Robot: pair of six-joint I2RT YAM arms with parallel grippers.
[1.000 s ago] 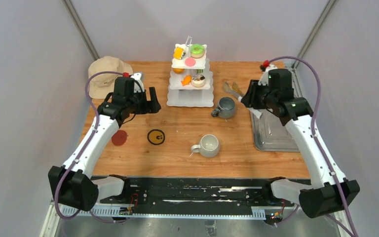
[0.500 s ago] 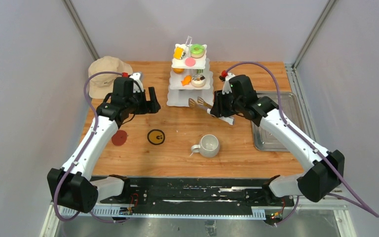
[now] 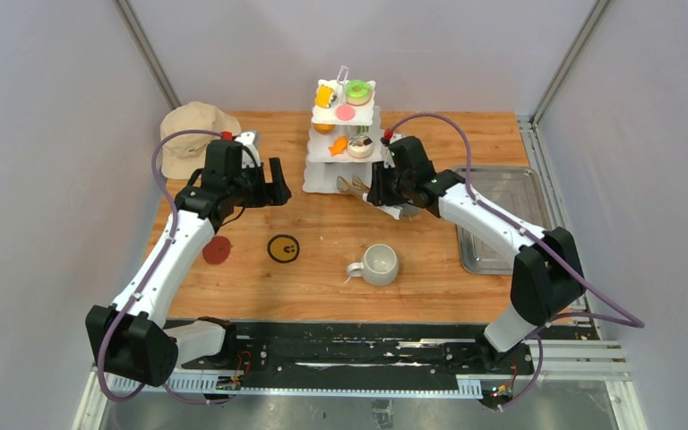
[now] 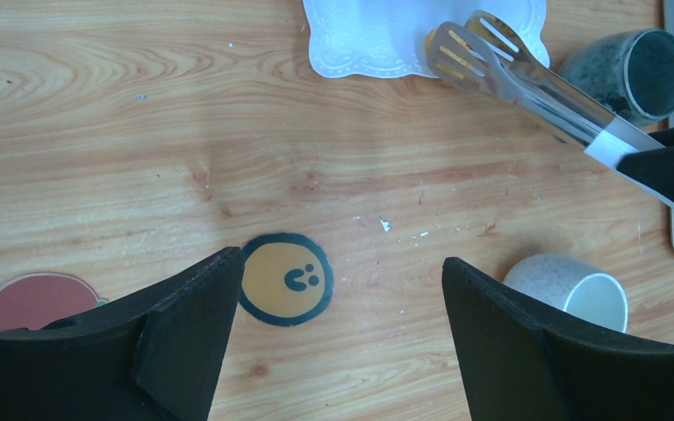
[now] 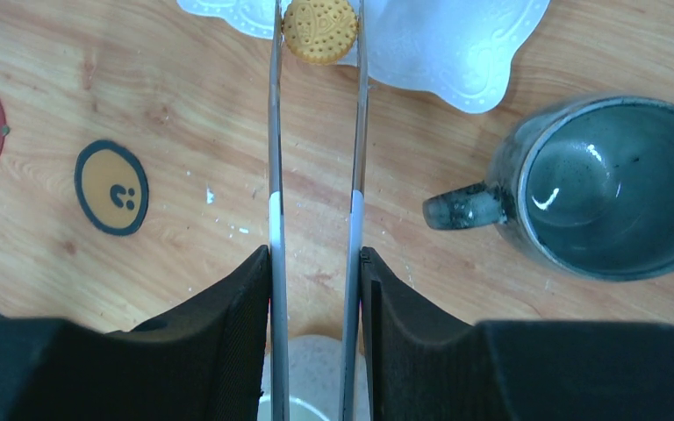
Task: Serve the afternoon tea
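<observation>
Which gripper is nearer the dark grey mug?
Right. The right gripper, holding tongs, hovers just beside the dark grey mug; the left gripper hangs open far to the mug's left.

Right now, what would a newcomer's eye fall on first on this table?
First, the white three-tier scalloped stand at the far middle of the wooden table, loaded with colourful toy pastries. Next, the right gripper squeezing slim metal tongs that pinch a round tan biscuit at the stand's bottom plate, beside a dark grey mug. The left gripper hangs open above a yellow smiley sticker.
</observation>
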